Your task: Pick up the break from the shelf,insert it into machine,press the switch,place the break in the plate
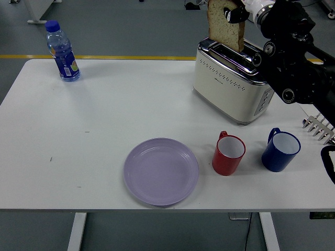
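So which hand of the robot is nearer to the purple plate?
The right hand, though far off: it holds the bread slice above the toaster, beyond the plate. The left hand is not in view.

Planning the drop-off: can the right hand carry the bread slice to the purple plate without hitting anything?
Probably yes. The right hand holds the bread slice clear above the toaster; the purple plate is bare, with only the red mug beside it.
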Motion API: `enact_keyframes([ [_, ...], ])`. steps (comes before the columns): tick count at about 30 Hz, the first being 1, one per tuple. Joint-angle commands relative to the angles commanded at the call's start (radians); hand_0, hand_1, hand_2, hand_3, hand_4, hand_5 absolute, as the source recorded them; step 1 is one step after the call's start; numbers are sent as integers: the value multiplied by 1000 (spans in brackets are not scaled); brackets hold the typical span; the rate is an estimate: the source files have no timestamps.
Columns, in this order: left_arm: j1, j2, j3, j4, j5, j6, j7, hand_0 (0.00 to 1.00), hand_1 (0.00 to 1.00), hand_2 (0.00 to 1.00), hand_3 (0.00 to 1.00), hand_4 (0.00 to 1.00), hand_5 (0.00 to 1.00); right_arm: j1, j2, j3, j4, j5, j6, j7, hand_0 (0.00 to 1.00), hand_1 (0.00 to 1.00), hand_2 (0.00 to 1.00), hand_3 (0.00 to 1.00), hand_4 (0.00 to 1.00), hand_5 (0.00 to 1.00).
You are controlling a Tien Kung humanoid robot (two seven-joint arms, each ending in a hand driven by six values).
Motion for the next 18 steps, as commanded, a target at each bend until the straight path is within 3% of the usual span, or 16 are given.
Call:
enact_keyframes([
  [3, 1, -1, -1, 0, 1, 0, 0, 686, 583, 641, 674, 432, 998, -7, -15, 18, 32, 8, -11, -3, 142, 207, 323, 425, 451, 2],
  [10, 0, -2, 2, 0, -8, 0, -3, 686, 585, 641, 675, 430, 998, -49, -85, 74, 173, 106, -59, -37, 140, 200, 319, 418, 467, 2],
  [18, -3, -4, 4, 0, -16, 0, -5, 686, 586, 640, 676, 430, 998, -125, -202, 149, 402, 238, -78, -84, 130, 194, 315, 416, 466, 2],
])
